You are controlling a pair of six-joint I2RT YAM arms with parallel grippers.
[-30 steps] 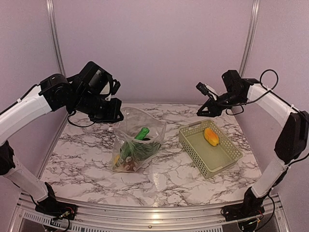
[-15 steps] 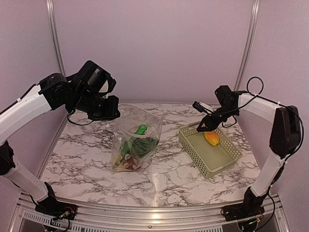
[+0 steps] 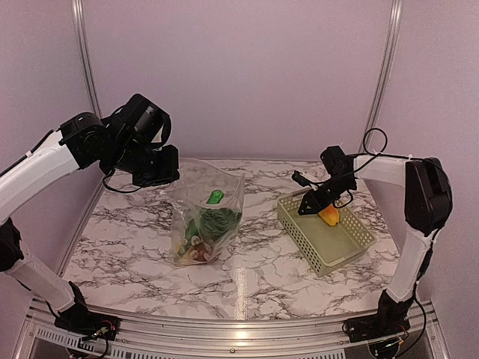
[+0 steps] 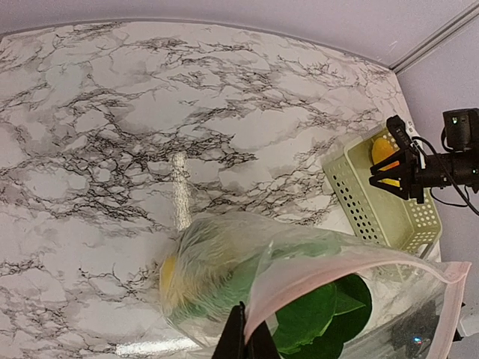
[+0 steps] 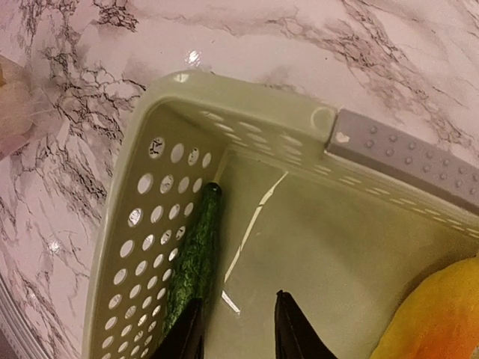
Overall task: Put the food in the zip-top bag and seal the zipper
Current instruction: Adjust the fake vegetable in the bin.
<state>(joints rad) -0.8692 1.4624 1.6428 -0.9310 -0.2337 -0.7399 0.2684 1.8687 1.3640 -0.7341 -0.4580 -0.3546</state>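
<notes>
The right pincer (image 5: 236, 303) is hovering inside the pale green perforated plastic basket (image 3: 299, 224), its two fingers spread apart and grasping nothing. Its tips are pointing at the bare floor between a slim, bumpy dark green toy vegetable (image 5: 193, 262), which is lying along the holed side wall, and the orange-yellow oblong toy piece (image 5: 434, 314), which is lying just beside them. Nearer the front of the white marble-patterned desk (image 3: 262, 277), the bottom of the clear crinkly zip-top plastic bag (image 3: 209, 217) is resting on the surface. It is bulging with what is already inside: a brown potato-like lump (image 3: 196, 254) and something yellow (image 4: 171, 273) at the base, with the long green leafy vegetable (image 3: 213, 221) standing above them. Farther back, the bag's top is being held up off the desk and its mouth is gaping. The left pincer (image 4: 242, 345) is clenching one corner of the rim, so the thin pinkish zipper strip (image 4: 359, 265) is arching open above the greens. I cannot make out a slider tab. Judging from this, the filling is well along but not finished. Most of the toy food is sitting in the bag, while the two pieces in the basket are waiting to be carried over, and the dark green one looks the likelier next pick. Sealing the zipper is not yet begun.
</notes>
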